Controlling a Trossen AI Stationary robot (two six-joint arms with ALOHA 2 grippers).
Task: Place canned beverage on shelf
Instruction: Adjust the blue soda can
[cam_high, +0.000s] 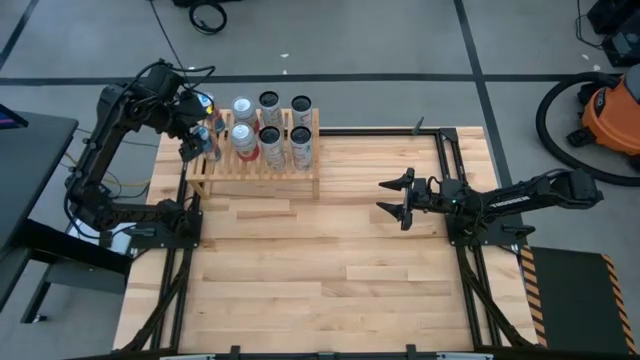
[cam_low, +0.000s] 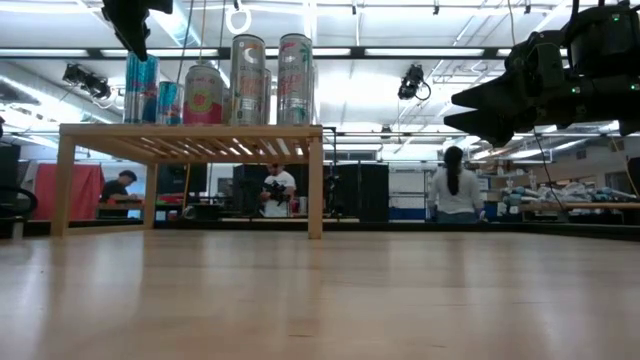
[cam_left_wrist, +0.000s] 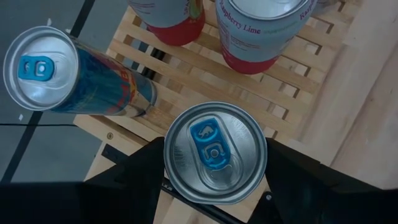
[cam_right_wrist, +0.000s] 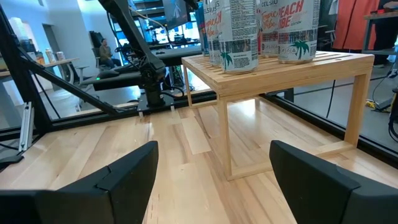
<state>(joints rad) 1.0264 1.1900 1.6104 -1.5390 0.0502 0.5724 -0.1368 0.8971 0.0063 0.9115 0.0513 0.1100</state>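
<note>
On the slatted shelf (cam_left_wrist: 292, 81), our left gripper (cam_left_wrist: 214, 186) clamps a can (cam_left_wrist: 214, 152): rigid, slick, held round its sides; right gripper (cam_high: 400, 198) gapes empty.

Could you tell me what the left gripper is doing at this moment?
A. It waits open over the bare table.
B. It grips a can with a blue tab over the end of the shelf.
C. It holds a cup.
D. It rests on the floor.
B: in the left wrist view the left gripper clasps a can with a blue tab above the slatted shelf.
</note>
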